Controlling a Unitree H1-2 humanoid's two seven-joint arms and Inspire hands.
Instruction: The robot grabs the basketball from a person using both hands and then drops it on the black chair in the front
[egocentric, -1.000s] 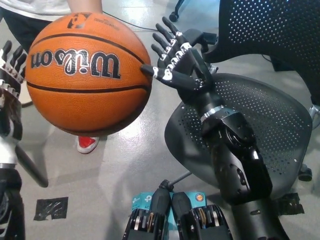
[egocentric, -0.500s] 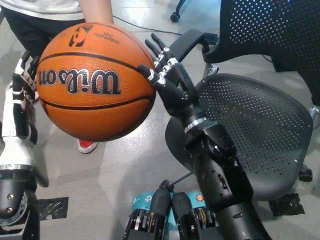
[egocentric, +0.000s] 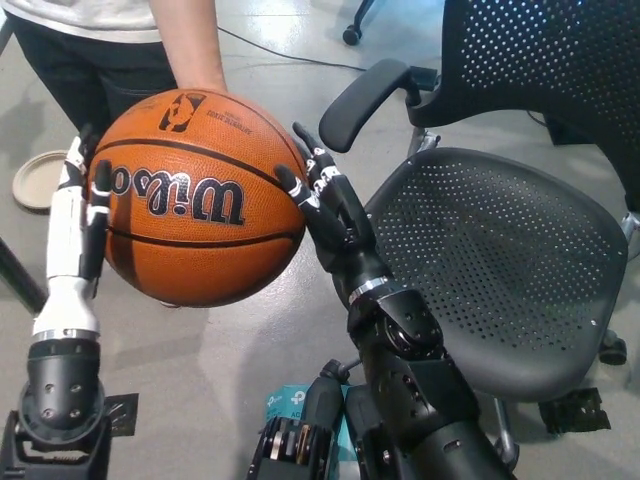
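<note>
Squeezing the ball (egocentric: 195, 195) between left hand (egocentric: 75, 215) and right hand (egocentric: 325, 200), I am judging it firm, pebbled, grippy.

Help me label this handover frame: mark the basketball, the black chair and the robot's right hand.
basketball (egocentric: 200, 195): head view, on the orange panel by the lettering.
black chair (egocentric: 500, 260): head view, on the perforated seat.
right hand (egocentric: 325, 205): head view, on the middle of the hand, against the ball's side.
</note>
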